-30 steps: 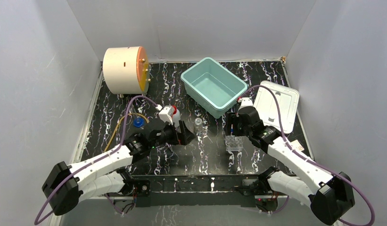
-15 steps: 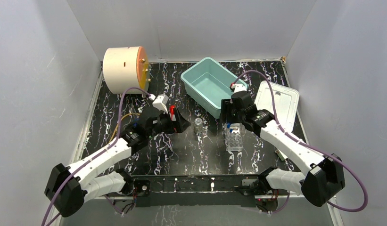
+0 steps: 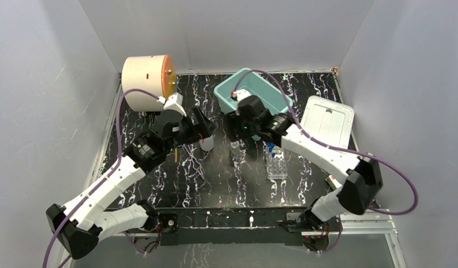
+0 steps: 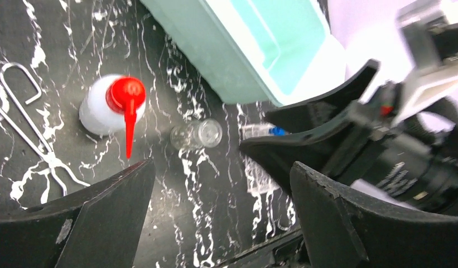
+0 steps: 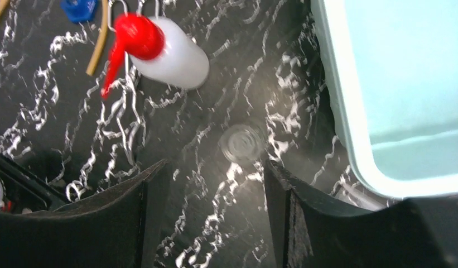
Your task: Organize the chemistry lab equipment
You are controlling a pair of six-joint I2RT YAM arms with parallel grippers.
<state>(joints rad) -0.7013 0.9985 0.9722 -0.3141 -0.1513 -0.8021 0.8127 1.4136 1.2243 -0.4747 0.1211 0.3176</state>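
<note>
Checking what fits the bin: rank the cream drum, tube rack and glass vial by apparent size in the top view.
1. cream drum
2. tube rack
3. glass vial
No two look alike in size.

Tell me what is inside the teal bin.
Nothing shows in the teal bin: its visible floor is bare. The right arm covers its near left part in the top view.

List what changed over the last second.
The right gripper swung left from over the rack to above the vial. The left gripper moved toward the back, by the bottle. Both are open; neither took anything. Bottle, vial, rack and bin look unmoved.
</note>
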